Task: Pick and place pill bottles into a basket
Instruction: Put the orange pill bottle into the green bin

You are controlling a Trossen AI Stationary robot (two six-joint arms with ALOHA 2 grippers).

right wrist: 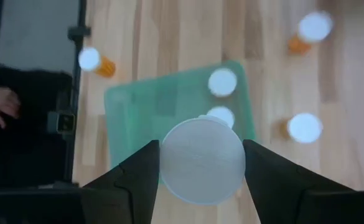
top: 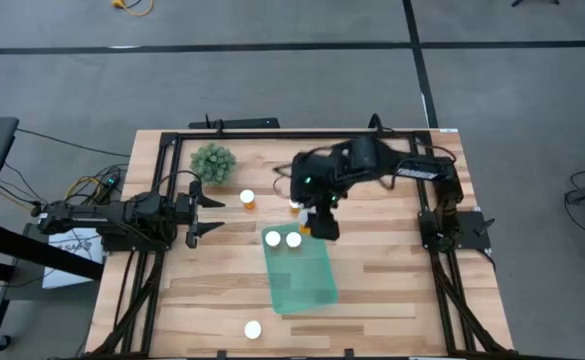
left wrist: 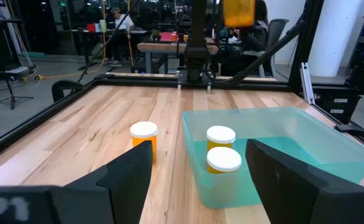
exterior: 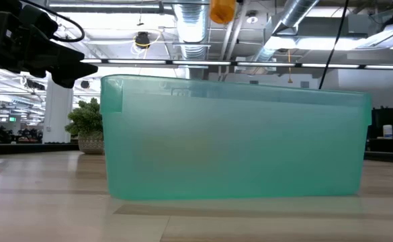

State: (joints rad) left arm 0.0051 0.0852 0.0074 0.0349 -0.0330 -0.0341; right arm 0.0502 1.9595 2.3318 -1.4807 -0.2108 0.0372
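Observation:
The teal basket [top: 300, 272] lies flat on the table, with two white-capped orange pill bottles [top: 272, 238] [top: 294, 239] standing at its far end. My right gripper [top: 321, 222] hangs above the basket's far right corner, shut on a third bottle [right wrist: 201, 160]. Three more bottles stand on the table: one [top: 247, 198] to the left of the right arm, one [top: 294, 207] partly under that arm, and one [top: 253, 329] at the near edge. My left gripper [top: 208, 212] waits open at the table's left, facing the basket [left wrist: 275, 149]. My right gripper pinches the bottle between its two fingers, one on each side of its white-capped top [right wrist: 169, 163]. The fingers point down at a slant from above. The bottle stands upright in the hold, its orange body [exterior: 223, 10] hanging below, lifted clear above the basket.
A small bushy green plant [top: 213, 161] stands at the far left of the table. A black frame rail [top: 302, 133] runs round the table's edges. Bare wood [top: 392, 270] lies to the right of the basket.

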